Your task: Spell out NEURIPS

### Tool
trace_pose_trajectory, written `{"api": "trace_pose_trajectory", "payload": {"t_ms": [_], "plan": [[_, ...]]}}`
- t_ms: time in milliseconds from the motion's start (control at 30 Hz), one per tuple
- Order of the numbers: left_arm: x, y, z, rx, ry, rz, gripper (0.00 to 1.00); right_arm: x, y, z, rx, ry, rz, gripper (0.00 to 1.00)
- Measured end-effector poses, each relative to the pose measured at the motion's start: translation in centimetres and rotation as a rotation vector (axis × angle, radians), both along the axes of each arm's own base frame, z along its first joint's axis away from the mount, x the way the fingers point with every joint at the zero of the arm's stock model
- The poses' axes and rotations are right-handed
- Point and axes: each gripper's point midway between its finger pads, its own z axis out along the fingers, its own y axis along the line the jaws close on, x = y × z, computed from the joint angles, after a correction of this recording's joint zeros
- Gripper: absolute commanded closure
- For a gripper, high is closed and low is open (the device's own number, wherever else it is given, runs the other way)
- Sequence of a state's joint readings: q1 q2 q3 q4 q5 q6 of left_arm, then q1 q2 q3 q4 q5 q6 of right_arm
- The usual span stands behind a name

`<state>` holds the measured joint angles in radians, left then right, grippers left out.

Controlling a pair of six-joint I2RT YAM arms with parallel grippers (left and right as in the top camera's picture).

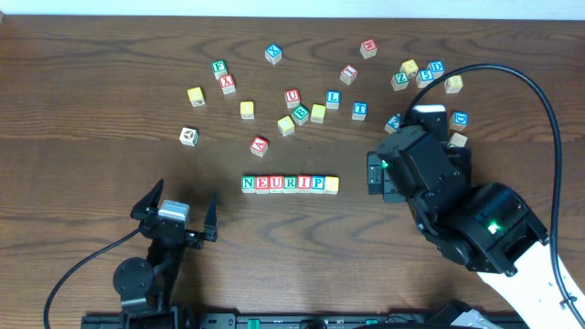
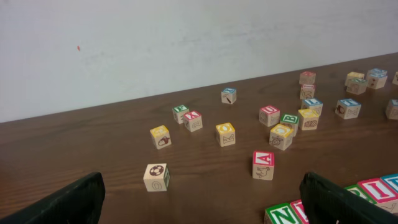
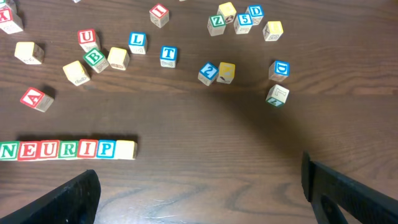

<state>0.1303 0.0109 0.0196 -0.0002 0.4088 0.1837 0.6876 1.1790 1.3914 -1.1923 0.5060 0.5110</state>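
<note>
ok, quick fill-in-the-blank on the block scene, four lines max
1. The row of cubes holds ____ cubes in all.
2. Its rightmost cube shows a ____ top, while the others show letters.
3. The loose cube nearest the row shows a red letter ____.
4. The left end effector and right end effector both stand ____ and hold nothing.

Missing words: seven; yellow; A; open.

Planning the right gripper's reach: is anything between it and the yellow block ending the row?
Nothing visible. Only bare table lies between the right gripper and the yellow block; the loose blocks sit farther back, off that path.
</note>
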Motion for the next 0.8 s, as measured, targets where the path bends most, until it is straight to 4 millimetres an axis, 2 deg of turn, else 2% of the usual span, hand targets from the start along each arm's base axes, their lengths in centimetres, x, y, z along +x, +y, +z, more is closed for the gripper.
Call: {"api": "trace_pose_trajectory", "payload": {"t_ms": [500,600,667,800], "plan": [[0.0,0.0,0.0,0.0,0.0,0.0,0.02,0.3,-0.1,0.1,0.006,-0.009,-0.009,0.01],[0.0,0.0,0.0,0.0,0.0,0.0,0.02,1.7,0.6,1.6,0.068,-0.091,-0.017,0.01],[0.0,0.0,0.0,0.0,0.001,0.0,0.02,3.1,1.7,3.2,0.131,-0.185,0.0,0.01],[0.0,0.0,0.0,0.0,0.002,0.0,0.02,5.1,4.0,6.6,0.269,-0.446,0.104,0.01]]}}
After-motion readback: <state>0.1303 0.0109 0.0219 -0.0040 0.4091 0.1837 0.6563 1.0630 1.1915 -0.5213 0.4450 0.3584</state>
